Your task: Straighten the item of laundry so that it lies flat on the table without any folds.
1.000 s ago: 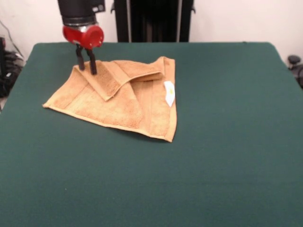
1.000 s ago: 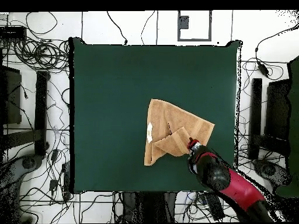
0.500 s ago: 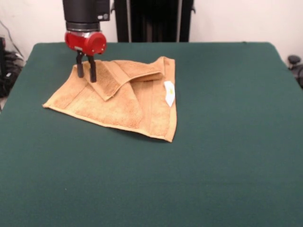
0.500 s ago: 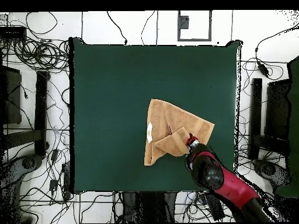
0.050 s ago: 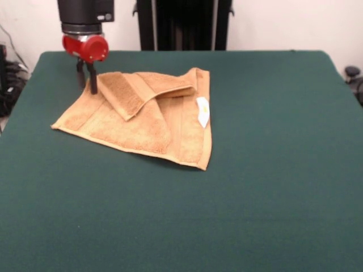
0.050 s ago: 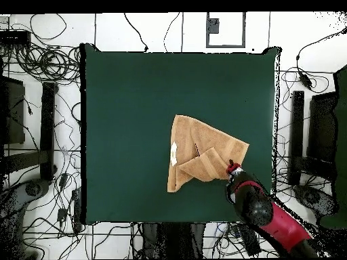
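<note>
The item of laundry is a tan-orange towel lying rumpled on the table, left of centre towards the far side. One banded flap is folded back over its middle, and a white tag shows on its right part. My gripper hangs at the towel's far-left corner, just left of the flap, open with its tips down at the cloth and nothing visibly between them. In the overhead view the towel lies right of the table's centre, with the gripper at its lower-right edge.
Green tabletop extends wide to the right and front of the towel. Cables and dark stands ring the table on the floor. A black post rises behind the far edge.
The gripper has shifted off the folded flap to the towel's far-left corner, and its fingers stand as far apart as before. The flap's corner now shows uncovered.
</note>
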